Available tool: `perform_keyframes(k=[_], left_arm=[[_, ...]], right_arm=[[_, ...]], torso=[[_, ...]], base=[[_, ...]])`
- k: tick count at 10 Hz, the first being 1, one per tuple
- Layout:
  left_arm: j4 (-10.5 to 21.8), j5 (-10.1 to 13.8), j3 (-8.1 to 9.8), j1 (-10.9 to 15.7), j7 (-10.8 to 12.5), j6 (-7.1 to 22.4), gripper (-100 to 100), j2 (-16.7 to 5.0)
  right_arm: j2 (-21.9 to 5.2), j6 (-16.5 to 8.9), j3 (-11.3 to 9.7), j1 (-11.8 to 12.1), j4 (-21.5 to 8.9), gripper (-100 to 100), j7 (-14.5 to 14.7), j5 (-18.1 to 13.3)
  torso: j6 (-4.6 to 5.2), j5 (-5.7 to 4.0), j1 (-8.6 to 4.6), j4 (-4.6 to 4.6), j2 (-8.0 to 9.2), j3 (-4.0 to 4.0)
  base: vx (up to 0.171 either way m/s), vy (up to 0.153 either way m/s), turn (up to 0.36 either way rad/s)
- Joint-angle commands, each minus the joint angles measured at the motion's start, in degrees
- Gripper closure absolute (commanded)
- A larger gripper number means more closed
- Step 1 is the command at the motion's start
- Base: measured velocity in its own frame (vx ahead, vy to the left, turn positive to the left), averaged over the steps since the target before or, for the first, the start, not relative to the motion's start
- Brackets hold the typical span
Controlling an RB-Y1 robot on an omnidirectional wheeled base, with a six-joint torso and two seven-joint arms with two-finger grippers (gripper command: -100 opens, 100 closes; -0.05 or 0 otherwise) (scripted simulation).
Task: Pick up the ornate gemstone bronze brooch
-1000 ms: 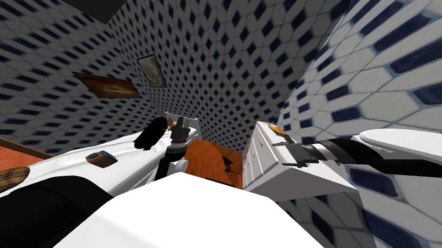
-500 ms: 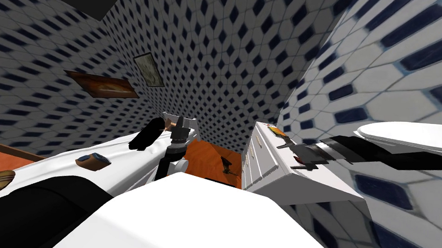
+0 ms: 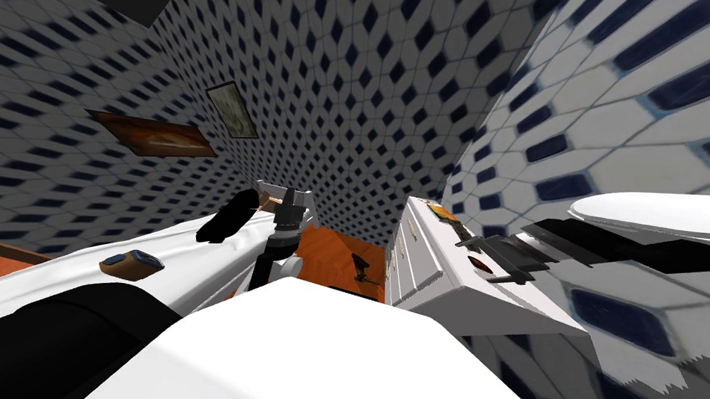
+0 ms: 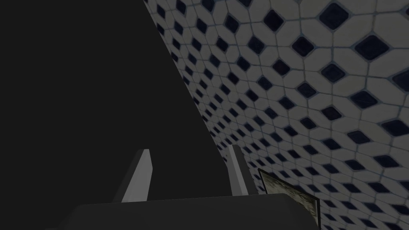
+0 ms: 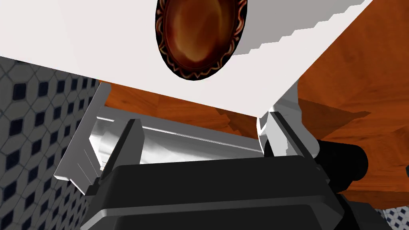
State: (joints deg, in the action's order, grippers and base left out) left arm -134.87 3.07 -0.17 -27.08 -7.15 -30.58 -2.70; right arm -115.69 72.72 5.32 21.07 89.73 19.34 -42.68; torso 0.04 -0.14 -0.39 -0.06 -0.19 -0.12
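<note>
The oval brown gemstone brooch with a dark wavy rim (image 5: 201,38) was laid flat on the white cabinet top (image 5: 80,36), just ahead of the right gripper (image 5: 205,135). Its fingers were spread wide, with nothing held. The left gripper (image 4: 188,173) was spread apart too.

Around the brooch (image 5: 201,38) you have bare white cabinet top (image 5: 80,32) on every side. Nothing lies between it and the spread fingers of your right gripper (image 5: 207,133). From the head camera, the tiled wall (image 3: 573,143) runs close behind the cabinet, beside your right arm. A small orange thing (image 3: 443,211) lies at the top's far end, well apart from the brooch.
</note>
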Motion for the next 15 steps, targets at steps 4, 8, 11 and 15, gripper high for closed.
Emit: perform_keyframes(k=[4, 8, 11, 15], left_arm=[[0.0, 0.0, 0.0, 0.0, 0.0, 0.0, 0, 0.0], [0.0, 0.0, -0.01, 0.01, 0.0, 0.0, 0, 0.01], [0.0, 0.0, -0.01, 0.01, 0.0, 0.0, 0, 0.01], [0.0, 0.0, -0.01, 0.01, 0.0, 0.0, 0, 0.01]], right_arm=[[-3.95, 0.49, -2.04, 2.92, -1.25, -100, 1.3, -1.02], [-2.37, -2.3, -2.39, 5.7, -1.36, -100, 2.76, -1.72], [-2.71, -2.28, -1.84, 6.47, -1.79, 100, 3.23, -1.26], [-2.72, -2.25, -1.85, 6.5, -1.8, 100, 3.22, -1.25]], torso=[[-0.01, -0.01, 0.0, -0.02, -0.06, -0.04], [-0.03, 0.09, 0.48, 0.05, 0.23, 0.13], [-0.01, 0.12, 0.46, 0.07, 0.27, 0.16], [-0.04, 0.08, 0.37, 0.06, 0.25, 0.15]], base=[[0.073, -0.074, -0.003], [0.006, 0.02, 0.047], [0.003, 0.016, -0.003], [0.0, 0.0, 0.0]])
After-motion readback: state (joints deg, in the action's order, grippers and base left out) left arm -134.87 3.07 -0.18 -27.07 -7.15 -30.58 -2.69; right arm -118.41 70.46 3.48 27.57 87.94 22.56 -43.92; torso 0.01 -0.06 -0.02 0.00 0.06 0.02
